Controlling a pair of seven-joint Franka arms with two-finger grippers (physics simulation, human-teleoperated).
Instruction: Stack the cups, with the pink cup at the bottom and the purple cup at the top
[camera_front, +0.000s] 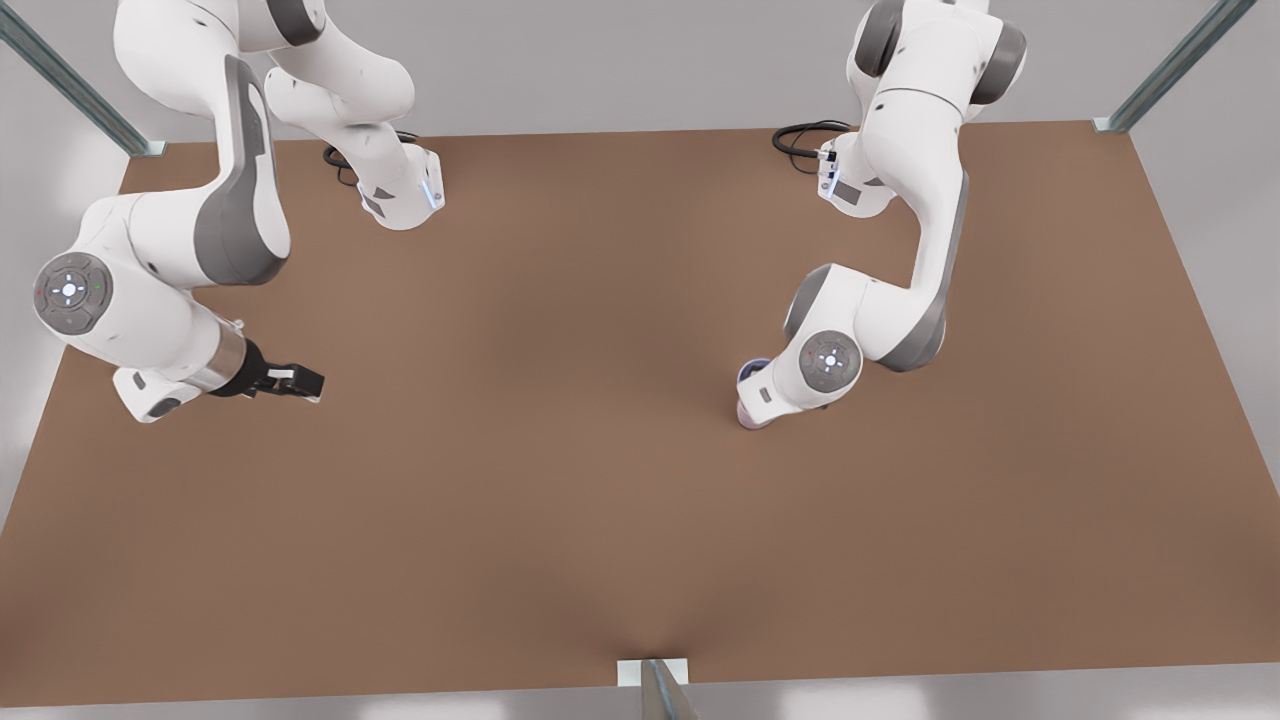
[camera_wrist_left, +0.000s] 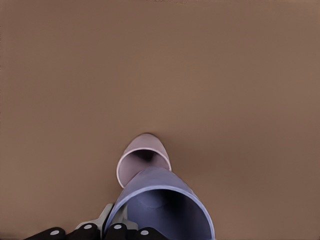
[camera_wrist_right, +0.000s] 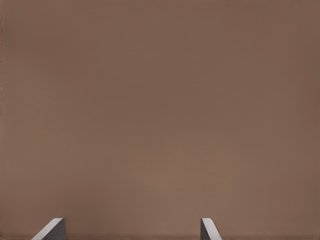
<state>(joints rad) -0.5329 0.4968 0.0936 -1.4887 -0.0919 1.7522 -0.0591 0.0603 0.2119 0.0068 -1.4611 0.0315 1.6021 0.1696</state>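
The purple cup (camera_wrist_left: 160, 205) hangs upright with its base at the mouth of the pink cup (camera_wrist_left: 143, 160), which stands on the brown table. My left gripper (camera_wrist_left: 112, 227) is shut on the purple cup's rim wall. On the front view's right, that arm's wrist covers most of both cups; a bit of the purple cup's rim (camera_front: 752, 369) and the pink cup's base (camera_front: 750, 414) peek out. My right gripper (camera_front: 300, 383) waits open high over the table at the front view's left, its fingertips (camera_wrist_right: 50, 230) wide apart over bare table.
The brown table (camera_front: 560, 480) stretches between the two arms and toward the front edge. Both arm bases (camera_front: 405, 195) and black cables (camera_front: 800, 135) sit along the back edge. Metal frame posts (camera_front: 660, 690) stand at the corners and front middle.
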